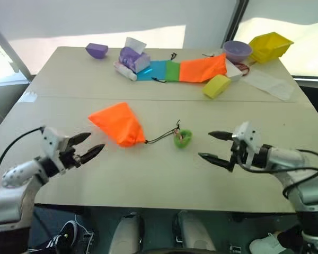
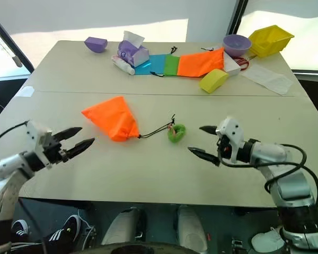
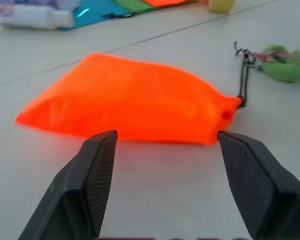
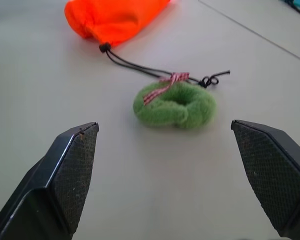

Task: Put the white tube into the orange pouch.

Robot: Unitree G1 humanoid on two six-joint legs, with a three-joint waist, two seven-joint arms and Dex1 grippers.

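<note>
Where the work lies: beige table [image 1: 164, 174], near half.
Orange pouch [image 1: 119, 123]: flat on the table between the claws, neck cinched, body bulging.
Left gripper [image 1: 95, 141]: released, empty, just beside the pouch's wide end.
Right gripper [image 1: 204, 144]: released wide, empty, near the green ring [image 1: 182, 138].
Cord [image 1: 161, 136]: slack, from neck to ring.
White tube: outside the pouch, beside the tissue box.
Step advice: draw both claws back level, clear of cord and ring, so nothing snags.
</note>
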